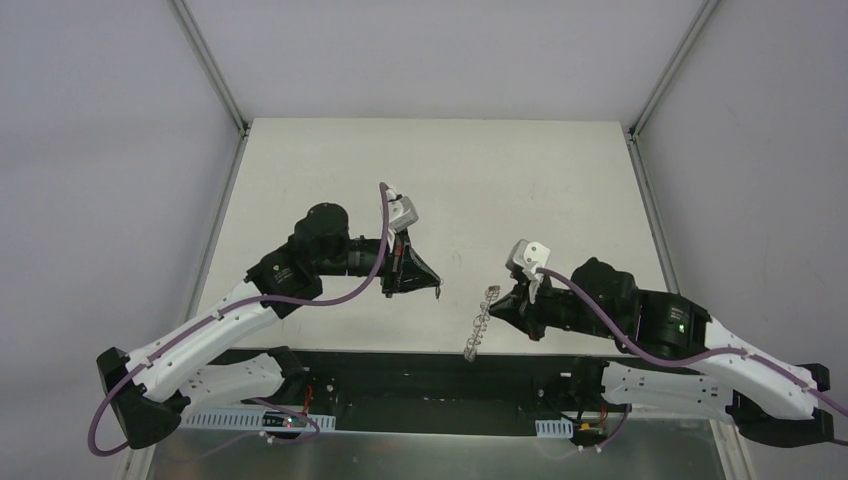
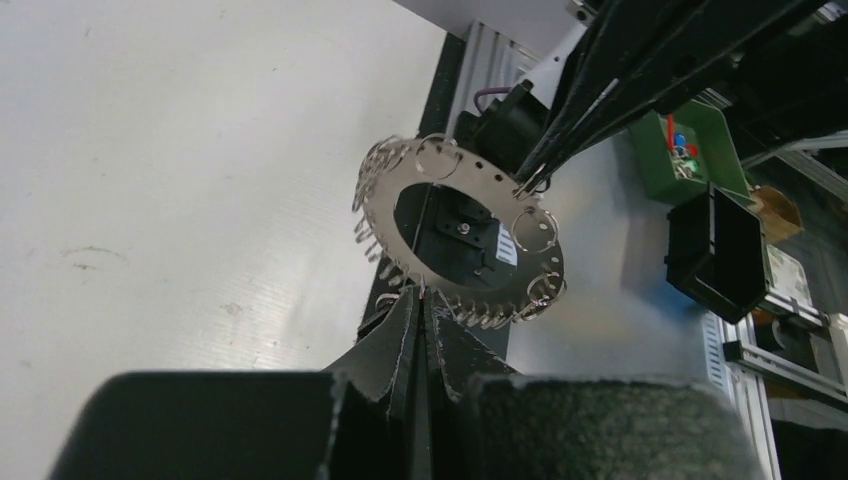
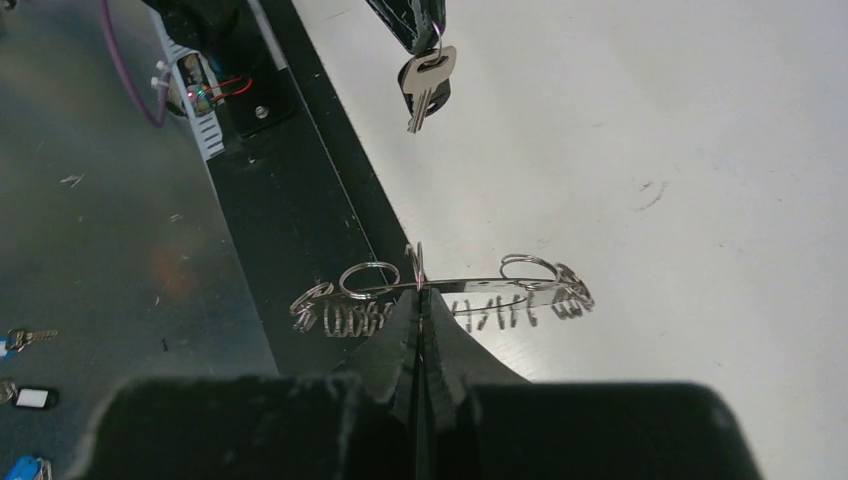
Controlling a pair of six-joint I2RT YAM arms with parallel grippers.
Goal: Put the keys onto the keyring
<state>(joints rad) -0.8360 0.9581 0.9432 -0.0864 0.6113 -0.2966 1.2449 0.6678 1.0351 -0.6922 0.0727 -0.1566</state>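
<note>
The key (image 3: 425, 85), silvery with a dark head, hangs from my left gripper's shut black fingertips (image 3: 412, 25) in the right wrist view. In the top view it is a tiny dark piece (image 1: 438, 291) at the tip of my left gripper (image 1: 430, 287). In the left wrist view the gripper (image 2: 420, 298) is shut and the key is hidden. My right gripper (image 1: 497, 303) is shut on the rim of the silvery keyring (image 1: 478, 328), which hangs over the table's front edge. The keyring faces the left wrist camera (image 2: 478, 168) and is edge-on to the right wrist camera (image 3: 480, 283). A gap separates key and ring.
The white table (image 1: 450, 180) ends at a black front rail (image 1: 420, 365). Beyond the table, a green bin (image 2: 690, 150) with small items and a black box (image 2: 715, 250) stand. Spare keys (image 3: 25, 338) lie on the metal shelf.
</note>
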